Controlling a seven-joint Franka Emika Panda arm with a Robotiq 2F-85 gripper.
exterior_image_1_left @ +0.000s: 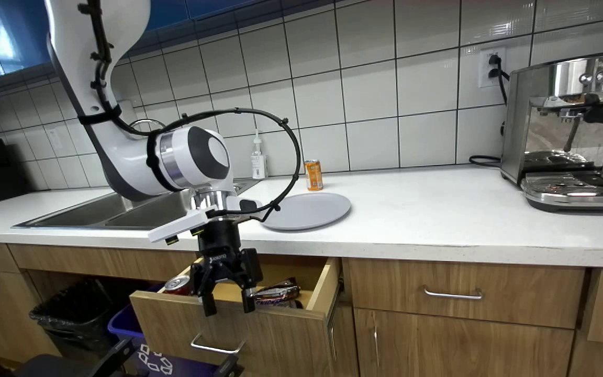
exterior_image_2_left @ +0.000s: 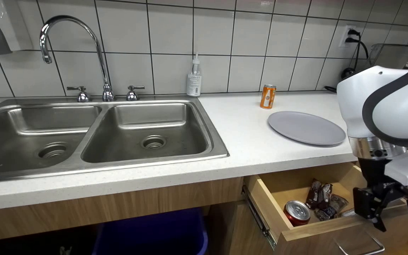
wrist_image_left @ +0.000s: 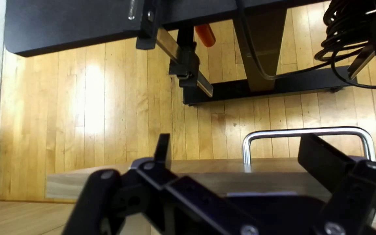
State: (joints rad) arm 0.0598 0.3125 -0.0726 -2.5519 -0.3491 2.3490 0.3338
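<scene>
In an exterior view, a steel sink [exterior_image_1_left: 89, 213] is set in the white counter [exterior_image_1_left: 437, 209] at left. Beneath the counter's front edge, a wooden drawer [exterior_image_1_left: 280, 335] stands pulled out, facing outward, its front's long axis roughly parallel to that edge. A red can [exterior_image_1_left: 177, 285] stands at the drawer's front left corner. The drawer's metal handle [exterior_image_1_left: 216, 349] lies along the same axis. At the drawer's front edge, the black gripper [exterior_image_1_left: 229, 310] points down, released, fingers [exterior_image_1_left: 210, 306] spread apart; contact is unclear. Wrapped snack bars [exterior_image_1_left: 280, 293] lie inside. On the counter, a gray plate [exterior_image_1_left: 309, 212] rests near the front edge, an orange can [exterior_image_1_left: 313, 175] upright behind it.
</scene>
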